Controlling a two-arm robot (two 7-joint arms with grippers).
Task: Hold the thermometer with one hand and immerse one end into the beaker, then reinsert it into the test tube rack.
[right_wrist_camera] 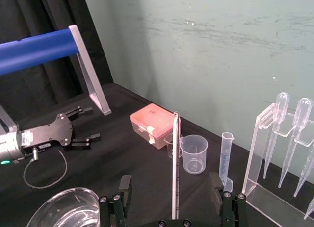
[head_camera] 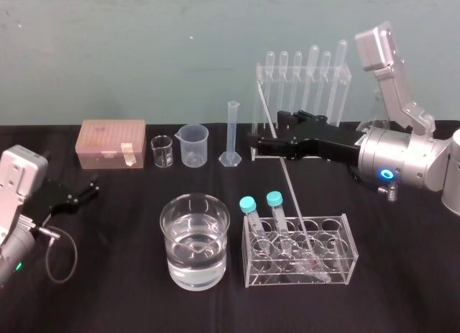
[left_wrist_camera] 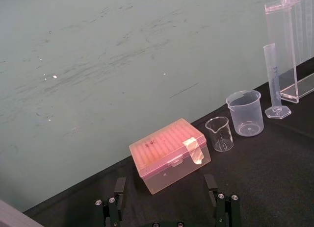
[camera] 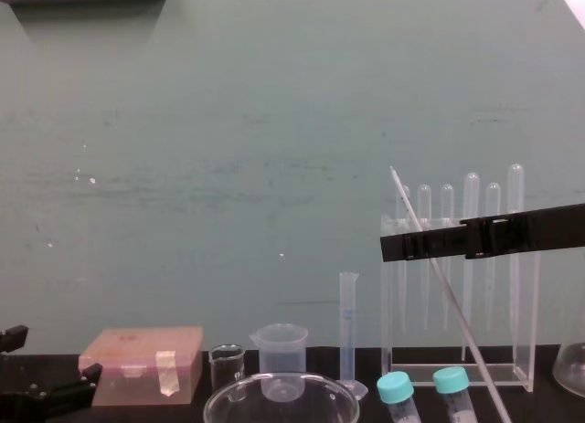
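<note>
Right pincer [head_camera: 264, 131] apart, straddling leaning thermometer [right_wrist_camera: 175, 153] | capped tubes [head_camera: 249, 204] beside it | beaker [head_camera: 172, 265] front-centre of bench [head_camera: 108, 293] | left pincer [head_camera: 95, 185] apart, left edge

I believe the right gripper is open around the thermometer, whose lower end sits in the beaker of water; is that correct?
Not quite. The right gripper is open around the thermometer, but its lower end sits in the low tube rack, beside the beaker, not in the water. The head view shows it.
</note>
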